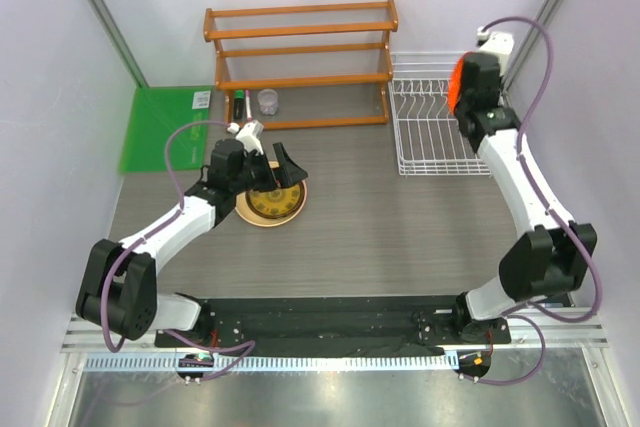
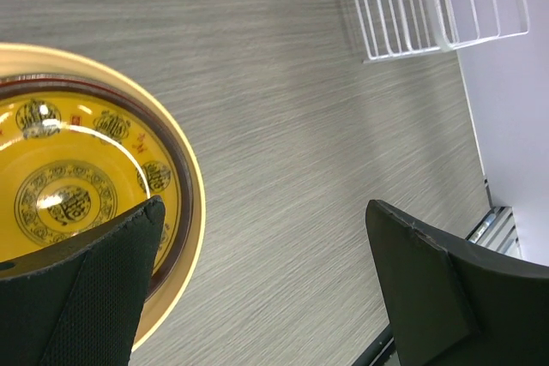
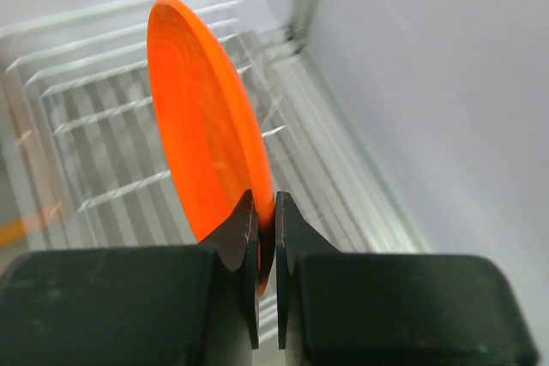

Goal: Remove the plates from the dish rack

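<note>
Over the table, an orange plate is clamped by the outstretched right end effector; the left end effector is held agape.

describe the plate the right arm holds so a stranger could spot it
Find the white wire dish rack at the far right. Over it, the right gripper pinches a small plate on edge. It is plain bright orange, unlike the yellow patterned plate lying flat at left.
</note>
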Robot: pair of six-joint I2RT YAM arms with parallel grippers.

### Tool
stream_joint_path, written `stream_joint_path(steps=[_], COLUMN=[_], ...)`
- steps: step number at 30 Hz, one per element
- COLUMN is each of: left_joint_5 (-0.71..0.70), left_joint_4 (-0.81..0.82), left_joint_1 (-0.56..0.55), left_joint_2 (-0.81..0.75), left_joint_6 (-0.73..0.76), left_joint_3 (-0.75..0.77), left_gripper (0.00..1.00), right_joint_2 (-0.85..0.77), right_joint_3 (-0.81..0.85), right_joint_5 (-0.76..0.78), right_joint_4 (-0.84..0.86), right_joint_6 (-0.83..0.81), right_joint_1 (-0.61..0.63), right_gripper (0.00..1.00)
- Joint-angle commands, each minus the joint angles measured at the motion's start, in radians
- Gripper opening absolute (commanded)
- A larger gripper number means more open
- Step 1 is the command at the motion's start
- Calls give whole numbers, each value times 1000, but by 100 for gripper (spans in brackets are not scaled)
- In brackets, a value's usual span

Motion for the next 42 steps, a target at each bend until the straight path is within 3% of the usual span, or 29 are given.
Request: stream_joint_path(steps=[1,11,28,31,32,34,35,37,40,42], left_joint_5=[-2,46,72,83,80,75,76,73,46,3], left_joint_4=[21,164,399,410,411,413,413,408,379,329], left_joint_1=[-6,-13,-58,-64,-65,-65,-65,-65,-65,-65], left_joint_2=[-33,-8,122,145,148,150,152,148,132,115], left_joint_6=[9,-60,-152,-160,-160,-161,-160,-157,-142,-119], left_joint_3=[59,19,-1,8,8,4,4,-1,-11,-18], left_gripper=[100,99,97,76,53,36,20,4,0,0], right_joint_2=[-167,-342,-287,-273,-270,-259,-249,-239,-229,-227], right_joint_3=[-178,-474,-652,-674,-684,-690,-700,-707,-712,-703], right_joint_5=[-209,-711,-955,-1016,-1033,-1074,-1084,-1110,-1114,-1096], right_joint_4=[-9,103,405,483,517,543,564,588,595,569], right_joint_6=[155,428,677,732,745,771,780,792,798,779], right_joint_1=[132,187,353,359,361,362,362,362,364,362], right_gripper=[1,1,3,3,4,4,4,5,11,28])
